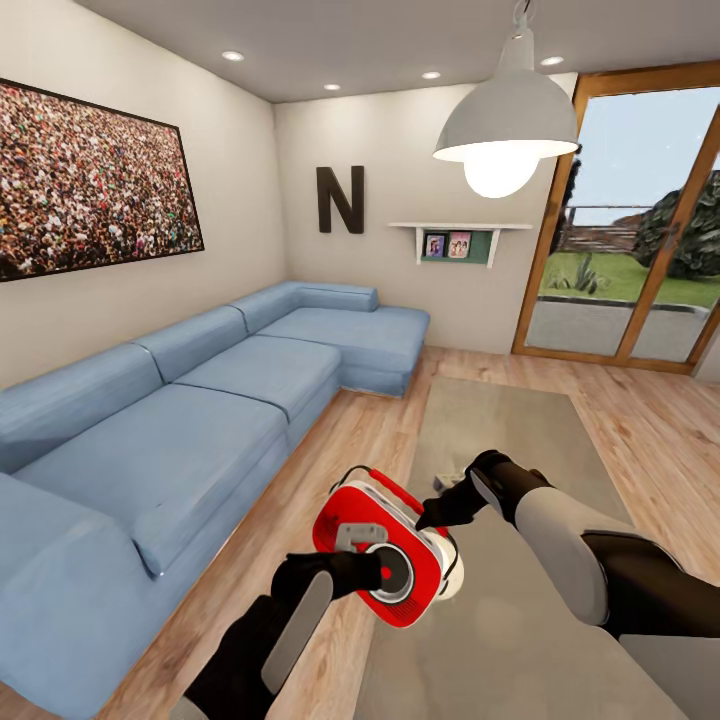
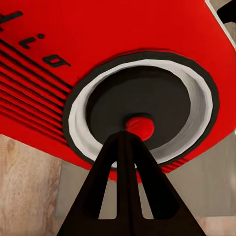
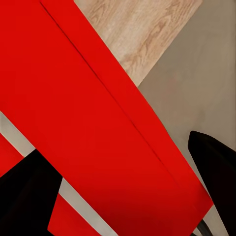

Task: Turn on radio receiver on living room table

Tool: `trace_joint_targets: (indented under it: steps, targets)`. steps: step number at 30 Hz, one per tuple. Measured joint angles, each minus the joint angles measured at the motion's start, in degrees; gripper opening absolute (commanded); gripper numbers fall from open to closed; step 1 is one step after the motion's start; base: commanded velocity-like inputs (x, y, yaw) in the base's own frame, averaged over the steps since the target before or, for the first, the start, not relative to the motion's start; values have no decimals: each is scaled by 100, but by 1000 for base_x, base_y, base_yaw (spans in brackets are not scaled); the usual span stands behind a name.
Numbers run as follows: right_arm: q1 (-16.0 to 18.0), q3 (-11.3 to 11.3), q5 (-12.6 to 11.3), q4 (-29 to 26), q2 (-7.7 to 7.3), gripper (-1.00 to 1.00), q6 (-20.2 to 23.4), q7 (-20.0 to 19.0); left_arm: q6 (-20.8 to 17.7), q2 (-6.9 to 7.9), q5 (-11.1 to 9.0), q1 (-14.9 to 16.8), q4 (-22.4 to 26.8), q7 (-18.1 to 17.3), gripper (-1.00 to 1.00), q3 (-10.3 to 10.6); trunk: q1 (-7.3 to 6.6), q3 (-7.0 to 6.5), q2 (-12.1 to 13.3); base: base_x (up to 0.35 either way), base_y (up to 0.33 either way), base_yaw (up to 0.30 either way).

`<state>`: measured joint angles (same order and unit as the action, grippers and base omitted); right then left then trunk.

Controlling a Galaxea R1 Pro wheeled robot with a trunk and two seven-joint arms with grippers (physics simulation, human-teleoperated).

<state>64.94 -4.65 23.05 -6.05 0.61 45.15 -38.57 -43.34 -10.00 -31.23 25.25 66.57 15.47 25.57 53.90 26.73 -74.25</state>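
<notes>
Radio point(image 1: 385, 545) held aloft over rug point(image 1: 520, 640), pinched by right gripper point(image 1: 432, 520). Left gripper point(image 1: 372, 572), jaws pressed together, touching dial point(image 2: 140, 110). Push risk: radio knocked from pinch.

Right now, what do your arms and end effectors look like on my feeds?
Both arms mix glossy black segments with light grey shell panels. The left end effector and right end effector are black, with flat tapering fingers; the left's show slot cut-outs.
</notes>
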Motion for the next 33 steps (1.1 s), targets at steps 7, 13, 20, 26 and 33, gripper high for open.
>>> trace_joint_targets:
  steps: [7,13,20,26,33]
  targets:
    - [0,1,2,0,7,-100,0,0,-15,0,-6,131,-6,-10,-100,0,0,0,0,0,0,0]
    - [0,5,0,0,38,-100,1,-3,-18,0,-6,152,-31,-123,-100,15,0,0,0,0,0,0]
    - [-1,14,10,1,87,-100,2,-16,-8,0,-6,163,-214,-218,-100,18,0,0,0,0,0,0]
    - [0,11,14,0,121,-100,-3,-41,-8,0,2,164,-259,-223,-100,18,0,0,0,0,0,0]
    - [0,8,11,0,123,-100,3,-64,-7,0,3,164,-292,-220,-100,18,0,0,0,0,0,0]
